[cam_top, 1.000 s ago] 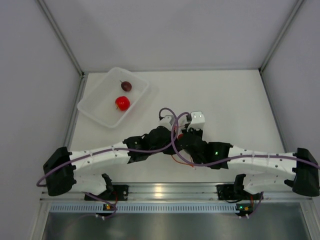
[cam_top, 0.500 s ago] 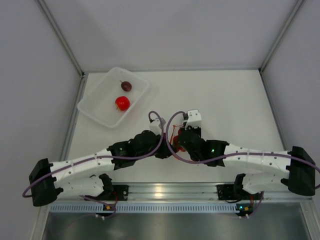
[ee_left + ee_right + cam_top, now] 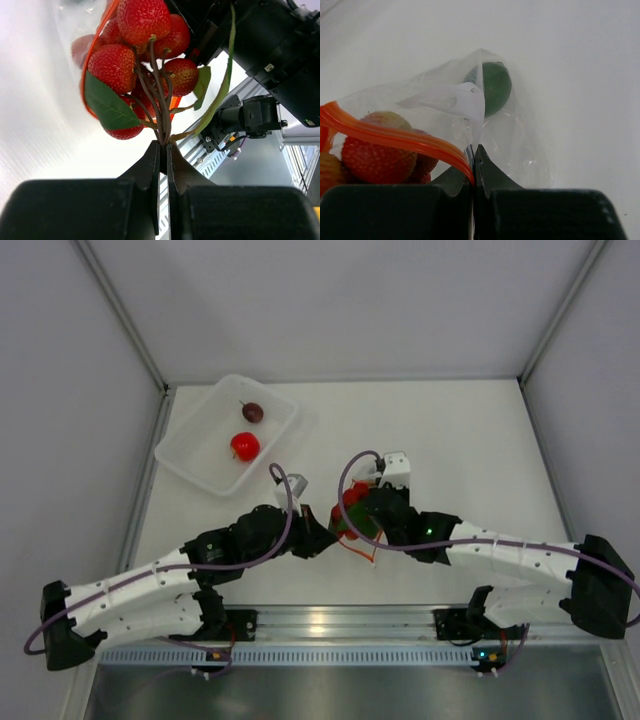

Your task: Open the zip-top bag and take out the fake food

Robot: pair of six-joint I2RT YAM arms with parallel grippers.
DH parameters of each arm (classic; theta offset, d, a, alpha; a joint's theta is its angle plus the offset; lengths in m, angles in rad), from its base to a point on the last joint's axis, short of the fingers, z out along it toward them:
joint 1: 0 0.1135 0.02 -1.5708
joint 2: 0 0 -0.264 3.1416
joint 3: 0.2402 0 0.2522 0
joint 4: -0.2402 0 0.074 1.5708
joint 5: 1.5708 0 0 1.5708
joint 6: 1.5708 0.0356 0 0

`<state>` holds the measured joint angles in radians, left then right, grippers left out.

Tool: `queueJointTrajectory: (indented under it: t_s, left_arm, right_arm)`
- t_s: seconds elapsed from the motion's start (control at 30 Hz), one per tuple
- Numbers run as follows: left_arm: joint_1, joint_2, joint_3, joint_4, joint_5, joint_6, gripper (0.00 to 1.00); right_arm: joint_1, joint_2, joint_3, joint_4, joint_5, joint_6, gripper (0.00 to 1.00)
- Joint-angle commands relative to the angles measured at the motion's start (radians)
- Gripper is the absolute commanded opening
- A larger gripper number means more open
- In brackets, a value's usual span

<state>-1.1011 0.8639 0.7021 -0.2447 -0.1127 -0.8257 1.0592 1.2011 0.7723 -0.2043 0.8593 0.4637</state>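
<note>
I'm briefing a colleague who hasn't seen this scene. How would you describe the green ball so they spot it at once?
Near the middle of the white table, the right gripper pinches a clear zip-top bag. Inside it, past the red berry cluster, sits the green ball: the only smooth, green, round piece visible in the bag.

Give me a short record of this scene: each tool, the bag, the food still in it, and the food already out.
left tool: shut on the stems of the berry cluster
right tool: shut on the edge of the zip-top bag, beside its orange zip strip
bag mouth: open, with the berry cluster sitting in it
inside bag: green ball
already out: red tomato and maroon ball, both in the tub
</note>
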Motion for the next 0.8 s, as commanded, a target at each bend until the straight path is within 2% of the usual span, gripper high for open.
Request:
queueJointTrajectory:
  t_s: [0.0,0.23,0.37,0.4,0.63,0.77]
  left_arm:
    - [0.001,-0.048,0.068,-0.001,-0.051,0.034,0.00]
    - [0.001,-0.104,0.138,-0.076,-0.132,0.056,0.00]
    - [0.001,-0.120,0.204,-0.156,-0.304,0.066,0.00]
    - [0.003,-0.118,0.214,-0.180,-0.390,0.068,0.00]
    - [0.001,-0.060,0.283,-0.192,-0.710,0.115,0.00]
    - [0.015,0.006,0.338,-0.194,-0.829,0.187,0.00]
  right_arm:
    - [-0.031,0.005,-0.005,0.069,-0.049,0.004,0.00]
    - [-0.074,-0.012,-0.013,0.082,-0.124,0.015,0.00]
    - [-0.082,-0.017,-0.007,0.062,-0.131,0.027,0.00]
    - [-0.085,-0.020,-0.008,0.062,-0.134,0.027,0.00]
    - [-0.093,-0.038,-0.001,0.043,-0.143,0.029,0.00]
    - [-0.093,-0.047,0.001,0.026,-0.149,0.030,0.00]
